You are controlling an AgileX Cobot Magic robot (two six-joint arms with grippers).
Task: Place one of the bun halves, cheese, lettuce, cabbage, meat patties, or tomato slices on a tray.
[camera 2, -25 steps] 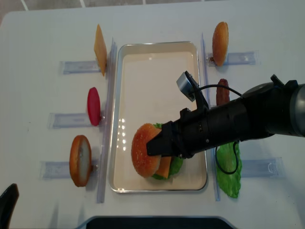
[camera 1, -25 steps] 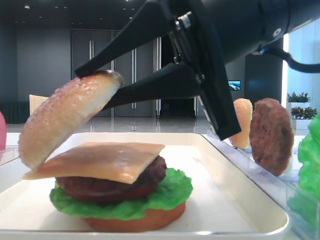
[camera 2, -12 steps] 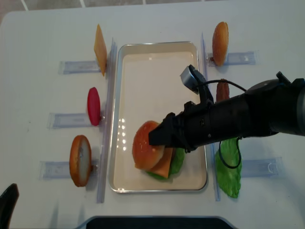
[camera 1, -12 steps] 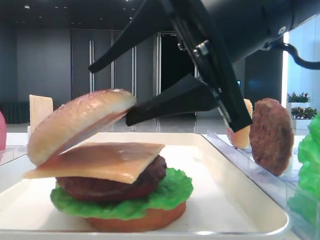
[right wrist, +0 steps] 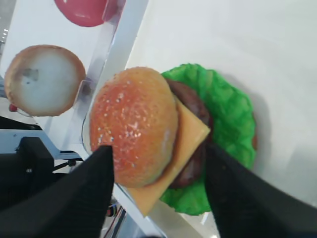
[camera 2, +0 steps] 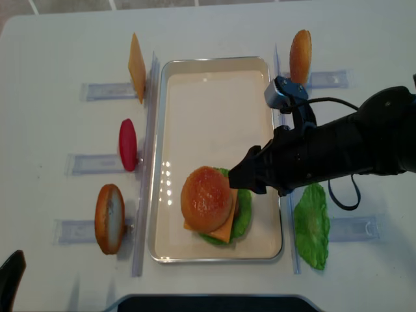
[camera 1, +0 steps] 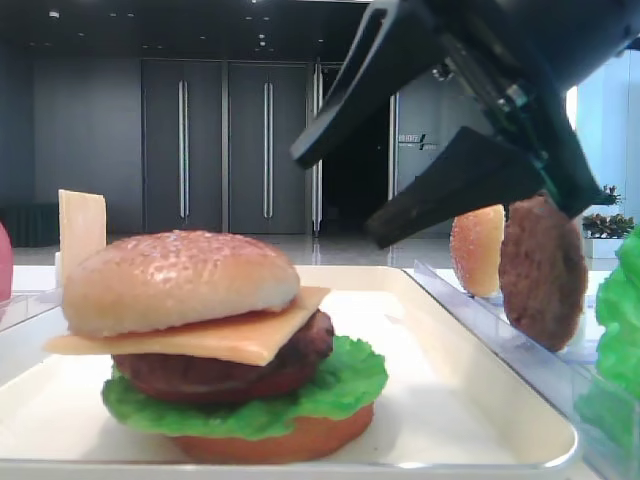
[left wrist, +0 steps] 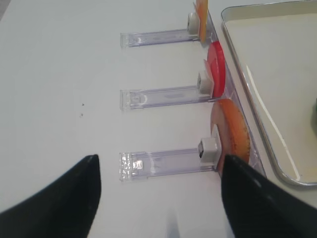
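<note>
The domed bun half point(camera 1: 180, 280) lies flat on top of a stack: cheese point(camera 1: 250, 338), meat patty point(camera 1: 230, 372), lettuce point(camera 1: 340, 388) and a bottom bun. The stack stands at the near end of the white tray point(camera 2: 214, 110). My right gripper point(camera 1: 335, 200) hangs open just above and to the right of the stack and touches nothing. In the right wrist view the bun top point(right wrist: 133, 124) shows between the spread fingers point(right wrist: 84, 193). My left gripper point(left wrist: 159, 158) is open over bare table beside the left racks, holding nothing.
Clear racks line both sides of the tray. On the left stand a cheese slice point(camera 2: 136, 65), a red tomato slice point(camera 2: 127, 144) and a bun half point(camera 2: 109, 218). On the right stand a bun point(camera 2: 299, 55), a patty point(camera 1: 543, 270) and a lettuce leaf point(camera 2: 311, 224).
My right gripper opened and let go of the bun top, which dropped from a tilt to lie flat on the cheese. The gripper then drew back to the right.
</note>
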